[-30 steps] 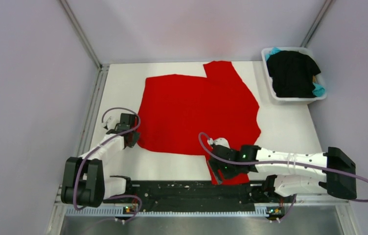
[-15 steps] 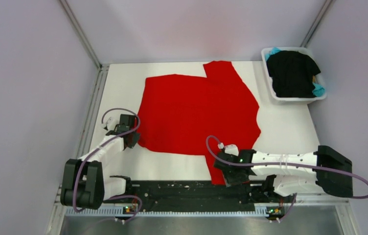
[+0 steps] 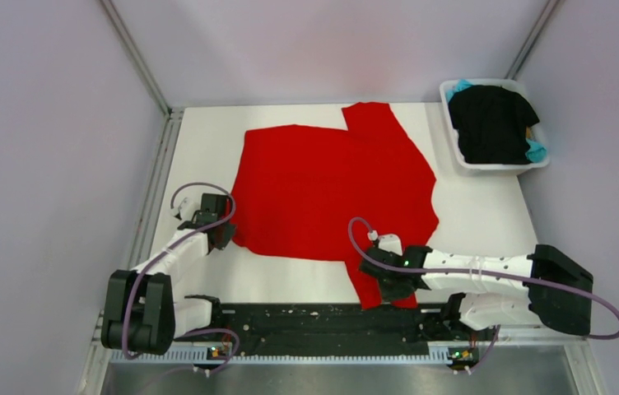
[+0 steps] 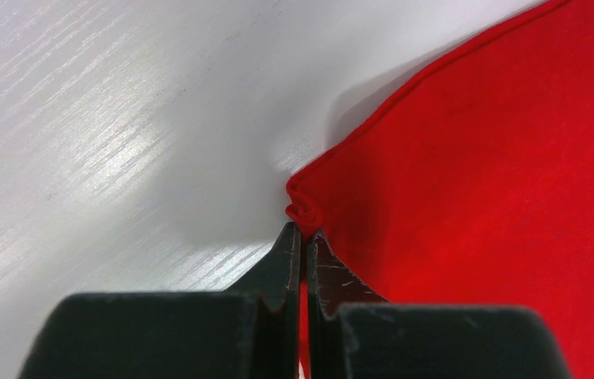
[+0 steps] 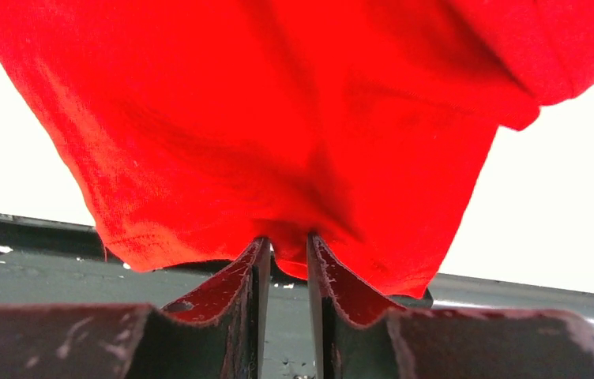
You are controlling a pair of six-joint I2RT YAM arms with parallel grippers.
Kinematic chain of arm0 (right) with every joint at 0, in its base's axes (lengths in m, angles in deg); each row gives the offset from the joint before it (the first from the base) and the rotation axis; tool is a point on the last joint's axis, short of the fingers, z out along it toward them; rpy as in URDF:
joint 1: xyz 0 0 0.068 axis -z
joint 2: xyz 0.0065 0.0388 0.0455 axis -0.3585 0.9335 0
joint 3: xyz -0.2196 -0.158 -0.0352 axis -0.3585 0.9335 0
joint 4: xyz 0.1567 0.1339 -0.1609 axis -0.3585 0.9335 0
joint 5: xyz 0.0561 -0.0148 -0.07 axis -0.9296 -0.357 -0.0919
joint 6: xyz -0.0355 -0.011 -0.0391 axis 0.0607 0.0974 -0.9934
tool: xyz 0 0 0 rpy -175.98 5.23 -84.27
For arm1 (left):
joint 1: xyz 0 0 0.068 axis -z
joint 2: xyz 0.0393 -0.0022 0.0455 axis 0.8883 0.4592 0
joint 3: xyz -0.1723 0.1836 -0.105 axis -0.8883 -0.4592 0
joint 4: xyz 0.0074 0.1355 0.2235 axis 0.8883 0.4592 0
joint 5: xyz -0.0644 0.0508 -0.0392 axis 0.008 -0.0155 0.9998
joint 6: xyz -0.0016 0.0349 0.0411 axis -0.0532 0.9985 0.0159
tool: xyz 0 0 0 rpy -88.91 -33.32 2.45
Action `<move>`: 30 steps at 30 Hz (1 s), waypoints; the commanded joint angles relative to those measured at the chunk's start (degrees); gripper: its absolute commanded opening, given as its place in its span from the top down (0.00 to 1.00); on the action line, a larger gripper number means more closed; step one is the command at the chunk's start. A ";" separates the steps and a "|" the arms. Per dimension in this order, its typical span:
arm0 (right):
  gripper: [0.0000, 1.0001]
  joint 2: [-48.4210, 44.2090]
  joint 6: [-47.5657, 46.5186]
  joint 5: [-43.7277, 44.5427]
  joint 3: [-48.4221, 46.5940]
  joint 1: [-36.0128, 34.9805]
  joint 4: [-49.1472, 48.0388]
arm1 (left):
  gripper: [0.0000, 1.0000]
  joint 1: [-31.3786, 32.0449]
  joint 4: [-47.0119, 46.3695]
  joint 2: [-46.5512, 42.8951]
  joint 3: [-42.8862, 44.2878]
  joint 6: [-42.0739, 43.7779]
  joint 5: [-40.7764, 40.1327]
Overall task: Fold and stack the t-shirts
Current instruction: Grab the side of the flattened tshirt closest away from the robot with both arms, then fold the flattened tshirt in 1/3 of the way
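Container: white plastic tub, beyond the right side of the red t-shirt. It holds a crumpled black t-shirt, with a teal t-shirt showing at its edges.

Red t-shirt: spread flat on the white table.

Left gripper: fingers pressed together, pinching the red t-shirt's near-left corner hem. The arm is low, reaching forward from its base.

Right gripper: fingers a narrow slit apart, closing on the red t-shirt's near sleeve edge, with cloth draping above them. The arm is low, stretched leftward along the red t-shirt's near side.
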 commanded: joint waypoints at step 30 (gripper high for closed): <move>1.00 -21.69 -6.92 -12.39 -3.60 -3.80 6.77 | 1.00 0.09 15.74 -26.09 -6.76 -1.16 4.86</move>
